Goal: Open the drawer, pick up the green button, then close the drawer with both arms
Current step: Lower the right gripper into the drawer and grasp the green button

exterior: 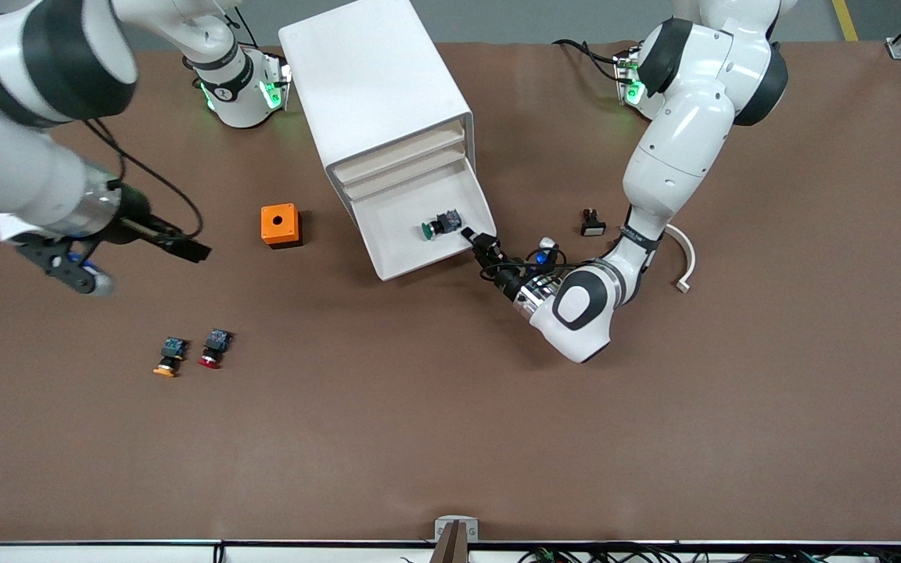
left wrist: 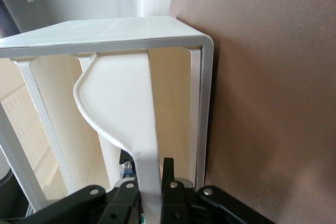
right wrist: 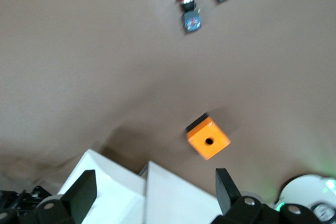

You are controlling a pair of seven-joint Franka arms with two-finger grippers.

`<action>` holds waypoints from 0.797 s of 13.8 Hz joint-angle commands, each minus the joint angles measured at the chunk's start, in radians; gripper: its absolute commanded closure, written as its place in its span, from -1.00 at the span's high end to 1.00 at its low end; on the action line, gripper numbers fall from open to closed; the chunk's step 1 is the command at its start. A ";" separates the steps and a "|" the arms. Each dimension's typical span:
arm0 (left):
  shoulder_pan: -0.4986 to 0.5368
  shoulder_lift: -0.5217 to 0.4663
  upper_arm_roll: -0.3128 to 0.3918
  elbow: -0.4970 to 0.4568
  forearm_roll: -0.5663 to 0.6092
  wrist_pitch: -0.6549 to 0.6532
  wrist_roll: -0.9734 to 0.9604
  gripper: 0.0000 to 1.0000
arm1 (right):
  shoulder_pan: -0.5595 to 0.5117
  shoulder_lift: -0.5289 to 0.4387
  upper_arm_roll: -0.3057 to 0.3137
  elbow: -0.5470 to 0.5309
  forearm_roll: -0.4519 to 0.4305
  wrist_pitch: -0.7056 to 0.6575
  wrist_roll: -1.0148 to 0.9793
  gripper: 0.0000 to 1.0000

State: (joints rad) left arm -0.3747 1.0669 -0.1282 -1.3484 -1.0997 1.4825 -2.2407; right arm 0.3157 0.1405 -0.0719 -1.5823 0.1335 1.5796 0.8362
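Note:
The white cabinet (exterior: pixel 376 86) stands at the table's back, and its lowest drawer (exterior: pixel 419 264) is pulled out. The green-capped button (exterior: pixel 439 225) lies on its side in the open drawer. My left gripper (exterior: pixel 482 246) is shut on the drawer's front wall at the corner toward the left arm's end. In the left wrist view its fingers (left wrist: pixel 169 174) pinch that white wall (left wrist: pixel 131 108), and the button's blue back end (left wrist: pixel 126 169) peeks past it. My right gripper (exterior: pixel 188 250) is open and empty, up in the air; in the right wrist view (right wrist: pixel 155 190) the cabinet shows at the bottom edge.
An orange box (exterior: pixel 280 225) with a round hole stands beside the cabinet toward the right arm's end, also in the right wrist view (right wrist: pixel 208 137). An orange-capped button (exterior: pixel 169 356) and a red-capped button (exterior: pixel 216 348) lie nearer the front camera. A small black-and-white part (exterior: pixel 592 224) and a white curved piece (exterior: pixel 685 262) lie by the left arm.

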 commanded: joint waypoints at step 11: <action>0.051 -0.021 0.002 0.104 0.006 -0.004 0.479 0.98 | 0.568 0.183 -0.014 -0.153 -0.069 0.456 0.788 1.00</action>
State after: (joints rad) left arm -0.3268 1.0605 -0.1273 -1.2743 -1.0998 1.4906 -1.8711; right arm 0.8334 0.2680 -0.0697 -1.7459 0.1056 1.9971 1.5547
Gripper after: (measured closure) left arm 0.009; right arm 0.000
